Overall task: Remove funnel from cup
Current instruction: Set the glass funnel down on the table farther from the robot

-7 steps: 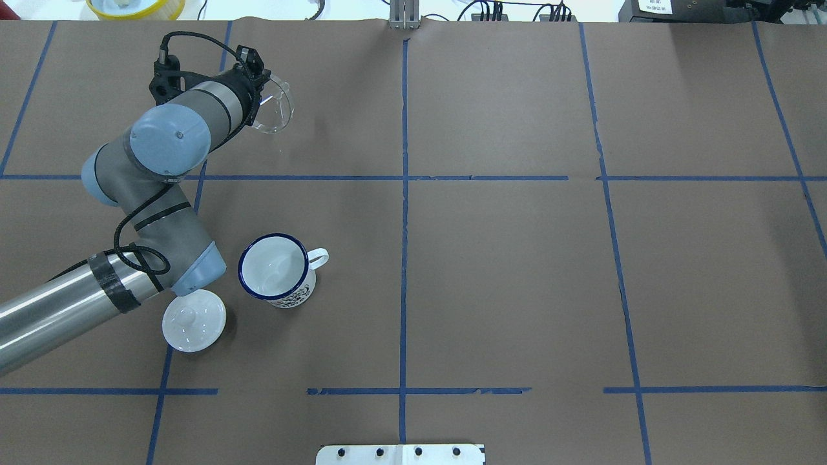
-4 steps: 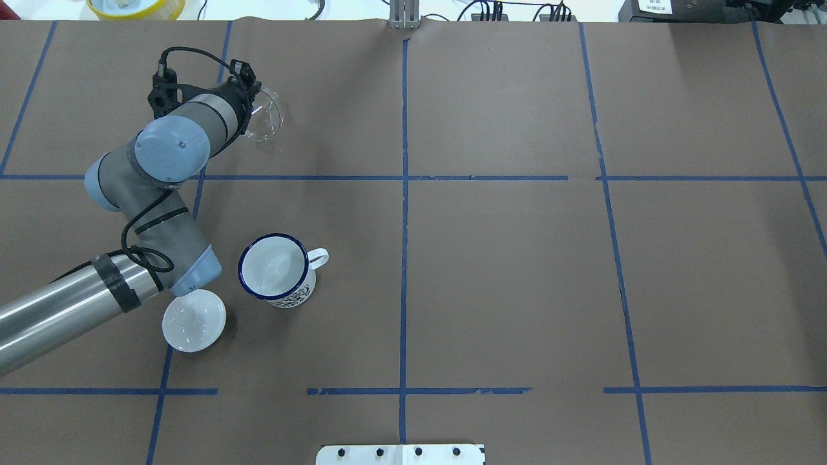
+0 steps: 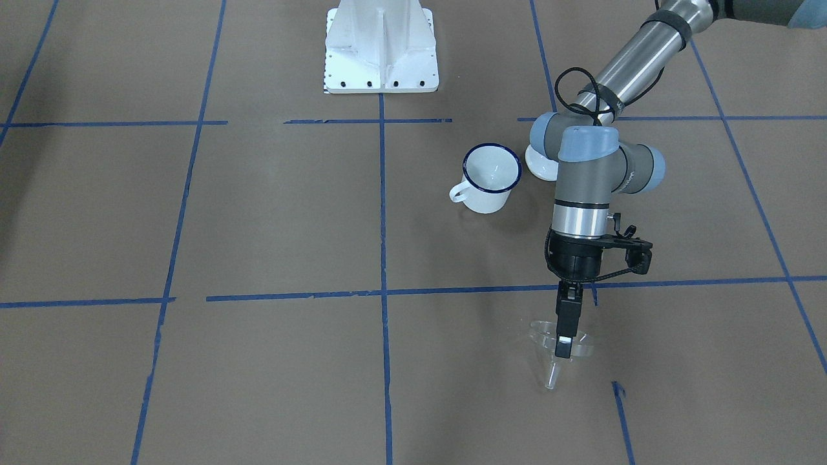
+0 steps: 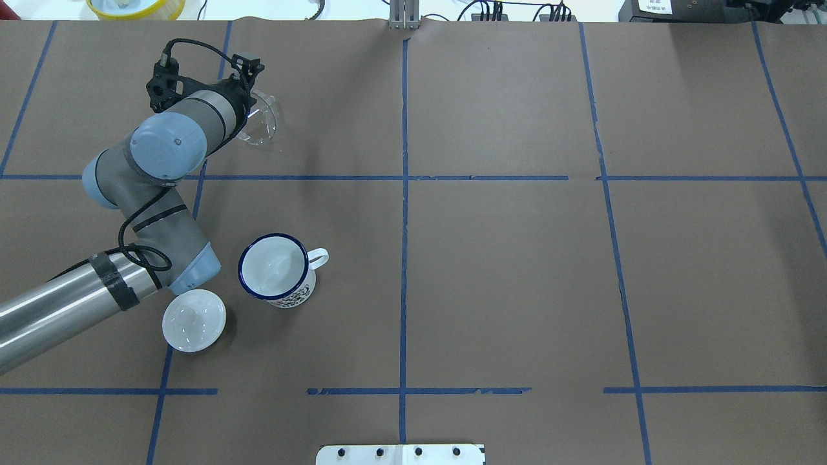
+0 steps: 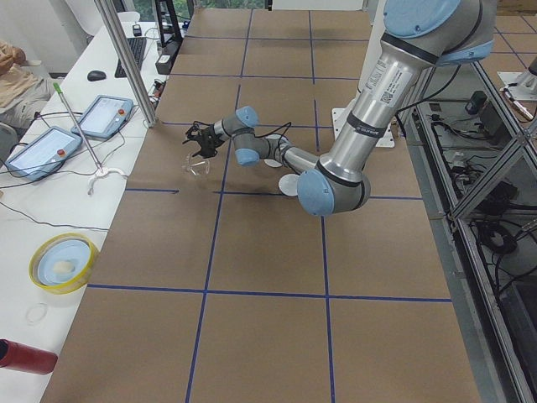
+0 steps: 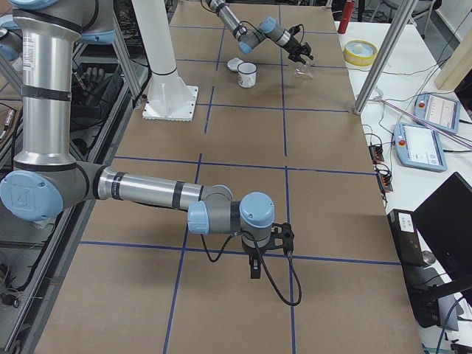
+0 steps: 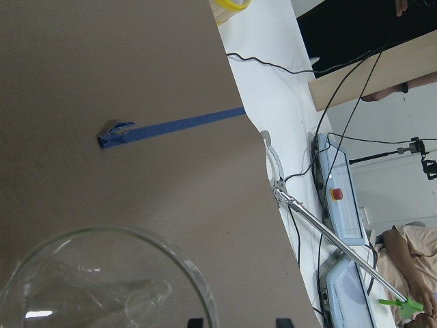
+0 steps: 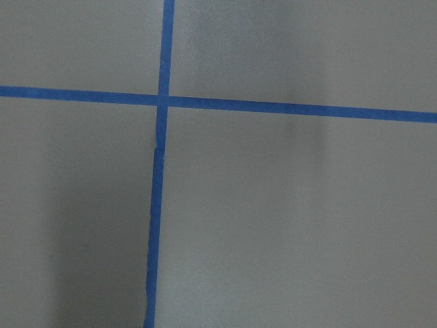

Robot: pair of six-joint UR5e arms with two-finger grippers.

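Observation:
The clear funnel (image 3: 561,345) is upright at my left gripper (image 3: 564,349), spout down and close above the brown table. The gripper is letting go of the funnel's rim. In the overhead view the funnel (image 4: 258,126) shows at the far left of the table, half under my wrist. The left wrist view shows its wide top (image 7: 102,280) from above. The white mug with the blue rim (image 4: 276,268) stands empty and upright, well apart from the funnel, handle to the right. My right gripper (image 6: 254,269) hovers over the table far from both; I cannot tell whether it is open or shut.
A round white knobbed lid (image 4: 194,320) lies by the mug, next to my left forearm. The white robot base plate (image 3: 381,51) is at the near middle. A yellow bowl (image 4: 136,6) sits beyond the table's far edge.
My left gripper has moved the funnel a little left and toward the robot and lowered it toward the table. The mug and lid have not moved.

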